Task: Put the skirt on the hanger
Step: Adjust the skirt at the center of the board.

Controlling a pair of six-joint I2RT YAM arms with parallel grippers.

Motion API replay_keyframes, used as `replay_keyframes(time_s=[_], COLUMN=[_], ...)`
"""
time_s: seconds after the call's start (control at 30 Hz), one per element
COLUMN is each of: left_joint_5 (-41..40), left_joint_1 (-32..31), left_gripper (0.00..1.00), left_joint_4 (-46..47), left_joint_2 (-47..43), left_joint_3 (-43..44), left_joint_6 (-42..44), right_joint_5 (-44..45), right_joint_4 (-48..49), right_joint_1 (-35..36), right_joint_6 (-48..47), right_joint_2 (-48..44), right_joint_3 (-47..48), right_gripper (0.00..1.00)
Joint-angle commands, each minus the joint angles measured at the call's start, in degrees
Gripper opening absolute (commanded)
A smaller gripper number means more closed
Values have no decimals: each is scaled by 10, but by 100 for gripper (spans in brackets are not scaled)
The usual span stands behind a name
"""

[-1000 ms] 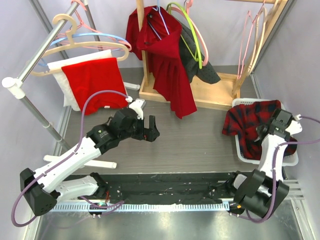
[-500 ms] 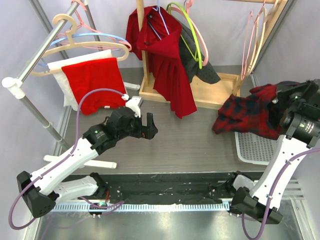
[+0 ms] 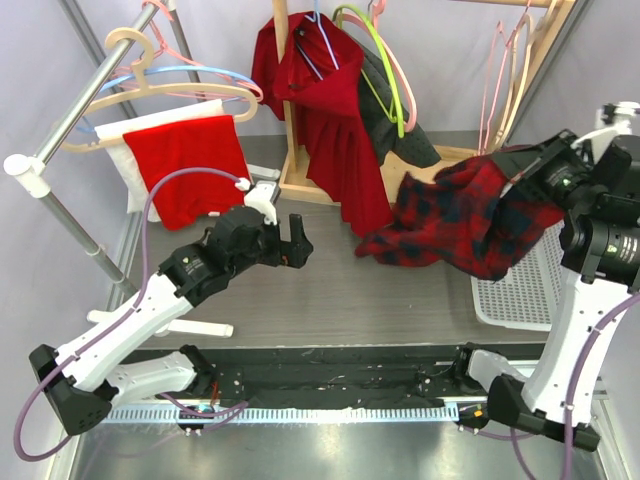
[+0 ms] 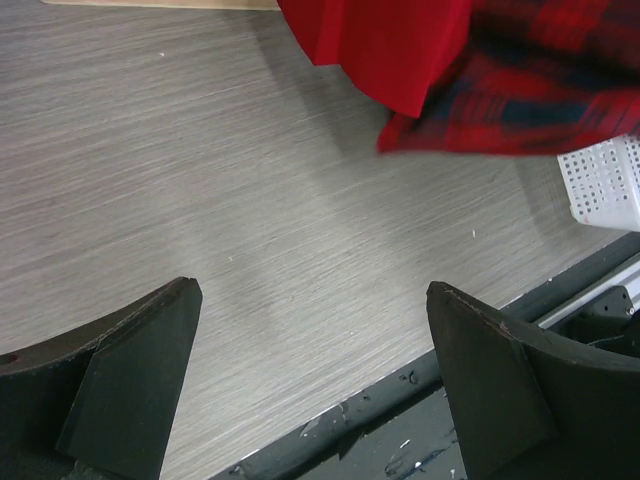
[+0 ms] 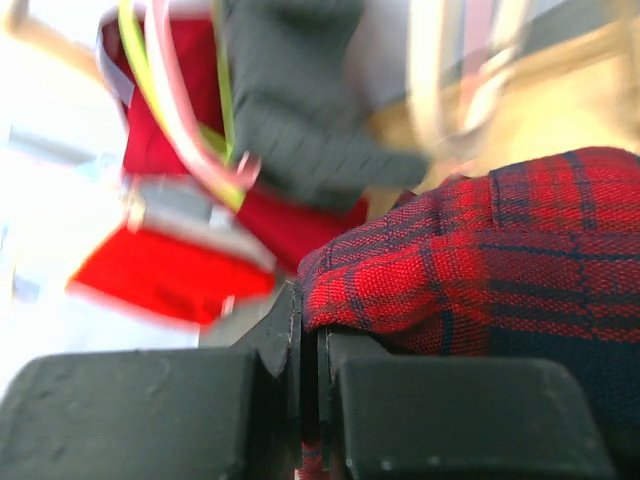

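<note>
The skirt (image 3: 450,215) is red and dark plaid. It hangs in the air between the white basket and the centre rack, its lower edge trailing left to the red dress. My right gripper (image 3: 540,178) is shut on its upper edge. In the right wrist view the plaid cloth (image 5: 500,260) bunches over the closed fingers of the right gripper (image 5: 310,320). My left gripper (image 3: 283,232) hovers open over the table at the left, holding nothing. In its own view the left gripper (image 4: 315,300) faces bare table, with the skirt's hem (image 4: 540,90) far off. Cream, blue and pink hangers (image 3: 150,85) hang on the left rail.
A white basket (image 3: 520,290) stands at the right edge. The wooden centre rack (image 3: 420,185) carries a red dress (image 3: 340,140), a grey garment (image 3: 400,130) and a green hanger (image 3: 380,60). More hangers (image 3: 500,70) hang at the back right. A red and white cloth (image 3: 185,165) drapes from the left rail.
My right arm has lifted the skirt out of the basket and swung it left towards the centre rack. The left gripper has drifted slightly up and left, still open.
</note>
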Motion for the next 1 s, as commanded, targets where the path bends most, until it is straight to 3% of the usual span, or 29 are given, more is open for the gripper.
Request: replay_keyframes(time_s=[0.0, 0.2, 0.5, 0.6, 0.73, 0.87, 0.97], left_joint_5=[-16, -21, -32, -31, 13, 90, 98], left_joint_1=[1, 1, 2, 1, 1, -1, -31], left_gripper=[100, 100, 100, 100, 100, 100, 100], left_joint_4=[3, 2, -3, -3, 10, 73, 137], left_joint_2=[8, 35, 52, 56, 68, 89, 119], left_joint_3=[27, 47, 74, 76, 69, 40, 19], left_joint_6=[12, 14, 17, 17, 22, 22, 18], right_joint_5=[-62, -5, 9, 67, 168, 296, 331], right_joint_4=[13, -4, 7, 75, 177, 260, 283], right_joint_1=[69, 193, 314, 351, 383, 409, 426], right_joint_6=[-55, -104, -126, -97, -31, 40, 81], right_joint_2=[11, 50, 130, 124, 118, 134, 146], right_joint_3=[9, 9, 109, 10, -217, -340, -384], right_gripper=[1, 1, 1, 1, 1, 1, 1])
